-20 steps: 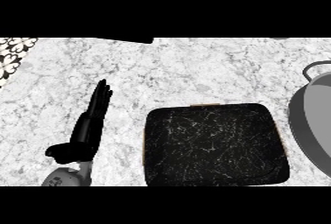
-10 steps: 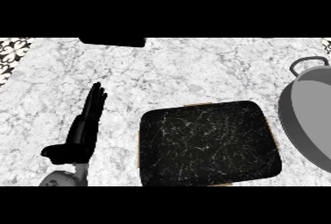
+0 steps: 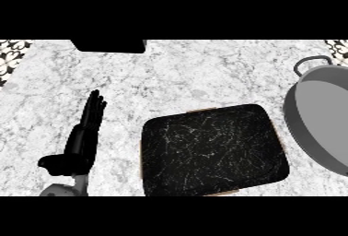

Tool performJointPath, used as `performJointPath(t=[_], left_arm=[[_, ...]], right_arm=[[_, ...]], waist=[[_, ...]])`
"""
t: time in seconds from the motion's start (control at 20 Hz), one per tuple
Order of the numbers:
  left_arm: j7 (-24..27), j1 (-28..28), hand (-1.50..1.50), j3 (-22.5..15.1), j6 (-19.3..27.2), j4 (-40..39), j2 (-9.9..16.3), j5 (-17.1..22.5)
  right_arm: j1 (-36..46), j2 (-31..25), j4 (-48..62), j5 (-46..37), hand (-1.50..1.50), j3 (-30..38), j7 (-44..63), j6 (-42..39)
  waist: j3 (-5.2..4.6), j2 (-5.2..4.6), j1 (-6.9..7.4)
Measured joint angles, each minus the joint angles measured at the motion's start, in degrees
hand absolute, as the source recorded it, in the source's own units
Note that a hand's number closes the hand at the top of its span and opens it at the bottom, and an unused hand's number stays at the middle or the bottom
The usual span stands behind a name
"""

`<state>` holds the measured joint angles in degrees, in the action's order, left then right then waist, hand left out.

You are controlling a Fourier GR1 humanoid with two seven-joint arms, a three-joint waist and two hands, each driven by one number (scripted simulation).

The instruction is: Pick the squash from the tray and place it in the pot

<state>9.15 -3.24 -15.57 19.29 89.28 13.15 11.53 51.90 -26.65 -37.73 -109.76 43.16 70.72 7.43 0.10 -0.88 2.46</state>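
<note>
At the middle of the counter, toward the near edge, a black tray [image 3: 211, 152]: rounded square, turned slightly off square, dark surface veined with pale scratch-like lines, a thin tan rim peeking out along its left side and lower corner. Cannot tell from this view where the squash is; nothing recognisable as it on the tray's dark face. To the right of the tray, close by but apart, a grey pot [image 3: 319, 115], wide and shallow-looking, smooth grey inside, cut off by the right border, with a loop handle [image 3: 309, 64] at its far rim. On the other side of the tray, well apart from it, the left hand [image 3: 81, 138], black, held edge-on above the counter. Fingers [image 3: 94, 103] straight and together, pointing away toward the far side, grasping nothing; thumb [image 3: 53, 162] sticking out to the left. Below it, a bit of grey forearm [image 3: 61, 189] entering from the lower border. Beneath all of this, a white counter [image 3: 204, 78] mottled with grey. At the far edge, left of centre, a flat dark block [image 3: 108, 46]. In the far corners, patches of black-and-white patterned tile [image 3: 14, 48].
</note>
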Motion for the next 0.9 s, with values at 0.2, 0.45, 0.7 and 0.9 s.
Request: performJointPath(t=[0.2, 0.45, 0.7, 0.9], left_arm=[[-0.14, 0.13, 0.00, 0.29, 0.34, 0.07, -0.27, -0.14], [-0.45, 0.15, 0.00, 0.69, 0.51, -0.03, -0.41, -0.11], [-0.91, 0.64, 0.00, 1.16, 0.56, 0.65, -0.11, -0.19], [-1.33, 0.34, 0.00, 1.26, 0.47, 0.64, -0.25, -0.19]], right_arm=[[-2.57, 2.11, -0.44, 1.41, 1.50, 4.59, -0.42, 2.36], [-6.28, 5.78, -2.30, 3.99, -1.50, 11.82, -0.20, 5.05], [-8.00, 9.76, -4.98, 7.51, -1.50, 17.28, -2.58, 9.10], [-8.97, 11.39, -9.81, 7.70, -1.50, 17.88, -6.60, 17.22]], waist=[[0.02, 0.04, -0.45], [0.02, 0.24, -1.16], [0.04, 0.46, -1.33], [0.03, 0.45, -1.31]])
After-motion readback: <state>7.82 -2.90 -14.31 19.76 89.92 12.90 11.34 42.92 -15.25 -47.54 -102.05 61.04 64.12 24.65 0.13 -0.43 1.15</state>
